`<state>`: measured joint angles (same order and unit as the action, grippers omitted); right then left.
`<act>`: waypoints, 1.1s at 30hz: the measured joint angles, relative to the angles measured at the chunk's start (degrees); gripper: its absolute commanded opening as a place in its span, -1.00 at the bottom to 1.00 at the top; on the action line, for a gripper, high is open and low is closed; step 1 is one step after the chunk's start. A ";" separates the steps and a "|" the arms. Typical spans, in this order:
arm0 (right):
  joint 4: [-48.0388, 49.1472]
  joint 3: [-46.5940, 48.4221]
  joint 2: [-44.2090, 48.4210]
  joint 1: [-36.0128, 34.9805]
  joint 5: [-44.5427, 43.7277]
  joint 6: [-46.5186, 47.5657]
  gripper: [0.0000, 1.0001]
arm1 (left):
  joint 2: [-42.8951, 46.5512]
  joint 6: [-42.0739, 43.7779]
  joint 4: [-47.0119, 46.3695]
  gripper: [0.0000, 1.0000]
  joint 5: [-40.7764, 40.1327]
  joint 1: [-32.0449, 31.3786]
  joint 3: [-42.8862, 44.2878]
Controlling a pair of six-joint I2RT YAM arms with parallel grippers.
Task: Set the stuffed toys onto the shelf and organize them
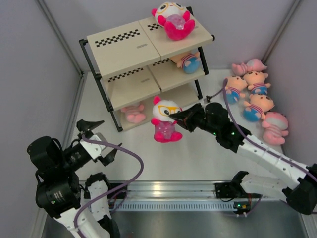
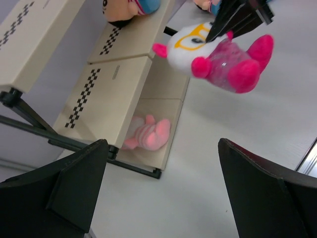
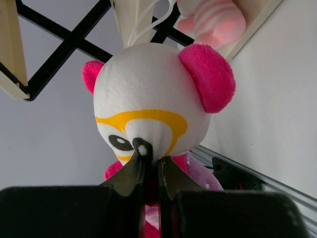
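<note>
The shelf (image 1: 124, 47) stands at the back left. A white-faced hot-pink toy (image 1: 173, 21) lies on its top board, a peach striped toy (image 1: 187, 61) on the middle board and a pale pink toy (image 1: 133, 113) on the bottom board. My right gripper (image 1: 179, 118) is shut on the face of a second white-faced hot-pink toy (image 1: 166, 121), held in front of the shelf; it also shows in the right wrist view (image 3: 151, 124) and the left wrist view (image 2: 213, 52). My left gripper (image 1: 96, 139) is open and empty at the near left.
Several peach striped toys (image 1: 257, 105) and pale pink toys (image 1: 275, 126) lie in a group at the right side of the table. A grey wall runs along the left and back. A metal rail (image 1: 168, 191) runs along the near edge.
</note>
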<state>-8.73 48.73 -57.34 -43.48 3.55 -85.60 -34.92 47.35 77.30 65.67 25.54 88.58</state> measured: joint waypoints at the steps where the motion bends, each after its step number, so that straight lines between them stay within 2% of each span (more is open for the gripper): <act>1: 0.87 1.66 -2.78 -1.22 -0.15 -0.81 -1.00 | 0.15 1.11 -0.04 0.97 2.12 0.96 0.00; 6: 4.26 7.74 -10.91 -5.79 -1.18 -2.71 -1.00 | -1.66 4.26 0.00 0.95 7.41 4.59 -0.07; 8: 4.87 9.79 -12.46 -7.13 -2.21 -2.71 -1.00 | -3.96 4.17 0.02 0.97 8.15 9.01 -0.07; 14: 5.81 10.84 -12.98 -8.33 -4.87 -3.06 -1.00 | -9.97 3.50 -0.07 0.97 8.83 15.06 -0.04; 20: 4.42 13.27 -14.40 -8.37 -7.08 -2.89 -1.00 | -12.94 0.11 0.22 0.97 11.72 25.59 4.87; 24: 4.39 13.57 -14.29 -8.41 -7.91 -2.64 -1.00 | -18.36 -4.66 -0.13 0.96 13.27 25.81 9.77; 33: 2.69 11.19 -10.08 -8.41 -9.40 -1.51 -1.00 | -24.92 -9.94 0.09 0.97 15.10 24.96 11.02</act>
<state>-6.04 59.92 -67.42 -51.90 -5.85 -87.11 -59.83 37.41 77.38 80.77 50.50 99.59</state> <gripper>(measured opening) 0.053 0.984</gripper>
